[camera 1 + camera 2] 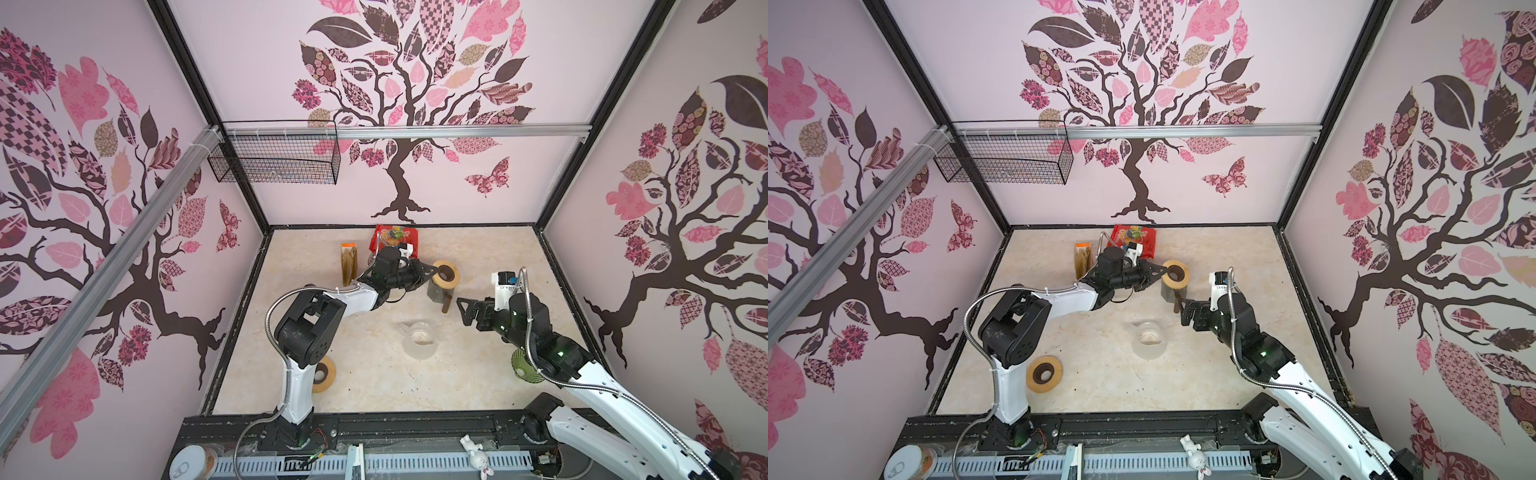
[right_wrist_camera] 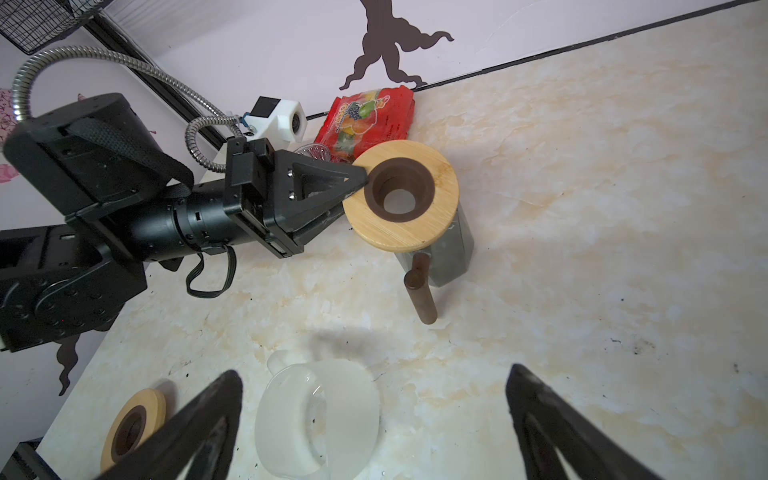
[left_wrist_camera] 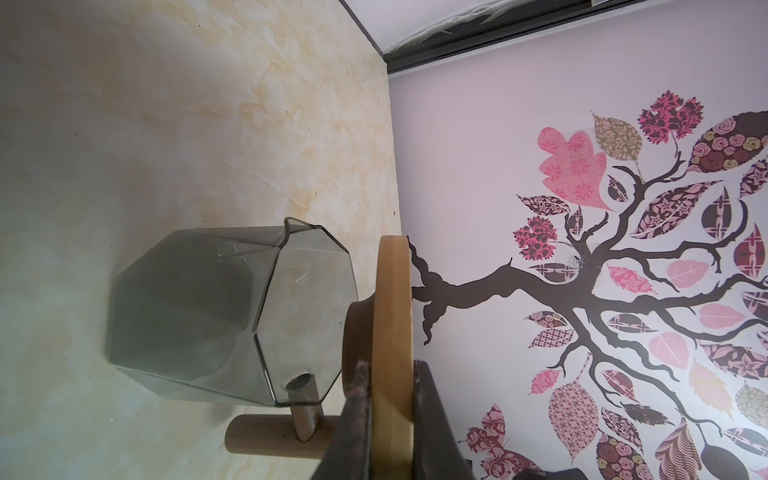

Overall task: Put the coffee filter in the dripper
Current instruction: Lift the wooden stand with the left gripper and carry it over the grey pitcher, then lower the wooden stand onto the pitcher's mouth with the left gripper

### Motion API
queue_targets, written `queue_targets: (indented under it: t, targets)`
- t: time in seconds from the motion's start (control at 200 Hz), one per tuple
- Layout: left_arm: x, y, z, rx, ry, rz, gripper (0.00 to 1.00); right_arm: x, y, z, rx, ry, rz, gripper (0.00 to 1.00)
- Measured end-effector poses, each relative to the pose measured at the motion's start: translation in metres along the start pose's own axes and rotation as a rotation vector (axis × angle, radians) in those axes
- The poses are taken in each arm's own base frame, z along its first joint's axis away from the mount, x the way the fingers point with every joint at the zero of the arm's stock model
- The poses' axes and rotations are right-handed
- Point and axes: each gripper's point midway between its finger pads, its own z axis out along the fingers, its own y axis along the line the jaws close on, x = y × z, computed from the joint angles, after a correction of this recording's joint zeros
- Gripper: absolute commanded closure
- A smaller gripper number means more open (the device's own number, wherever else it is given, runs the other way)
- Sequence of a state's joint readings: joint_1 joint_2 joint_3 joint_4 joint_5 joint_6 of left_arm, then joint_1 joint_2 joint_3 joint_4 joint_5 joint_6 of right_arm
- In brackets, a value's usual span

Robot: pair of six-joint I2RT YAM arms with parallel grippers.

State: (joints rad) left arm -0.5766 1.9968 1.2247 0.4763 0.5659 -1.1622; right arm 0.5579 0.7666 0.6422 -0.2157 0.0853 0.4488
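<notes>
Seemingly left end effector point(image 2: 355, 184) on dripper point(image 2: 441, 195)

Left arm point(image 1: 353, 298) is out long, elbow hunched high, forearm running level toward the back. The wrist is rolled over, so the left gripper point(image 1: 433, 271) lies on its side. Its jaws are pinched down tight on the rim of the dripper point(image 1: 454, 277), one finger over, one under. Right arm point(image 1: 598, 384) comes in low from the right, folded at the elbow. Right gripper point(image 2: 374, 371) points toward the middle with its jaws spread wide. It holds nothing and sits apart from the left one.
</notes>
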Motion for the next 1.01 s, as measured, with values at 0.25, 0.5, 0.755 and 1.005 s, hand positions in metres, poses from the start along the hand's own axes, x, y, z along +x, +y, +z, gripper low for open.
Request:
queue_targets:
  t: [0.25,0.5,0.755,1.005]
  targets:
    - [-0.004,0.001,0.004,0.0,-0.005,0.002,1.0,-0.001,0.0,-0.001,-0.002,-0.003,0.001,0.0]
    - [-0.005,0.008,0.008,-0.012,-0.006,-0.005,1.0,-0.002,0.001,-0.003,-0.004,-0.009,0.001,0.0]
    - [-0.007,0.014,0.008,-0.027,-0.012,-0.011,1.0,-0.001,0.0,-0.004,-0.004,-0.008,0.001,0.0]
    - [-0.009,0.014,0.008,-0.03,-0.019,-0.011,0.92,-0.001,0.0,-0.004,-0.004,-0.007,0.001,0.0]
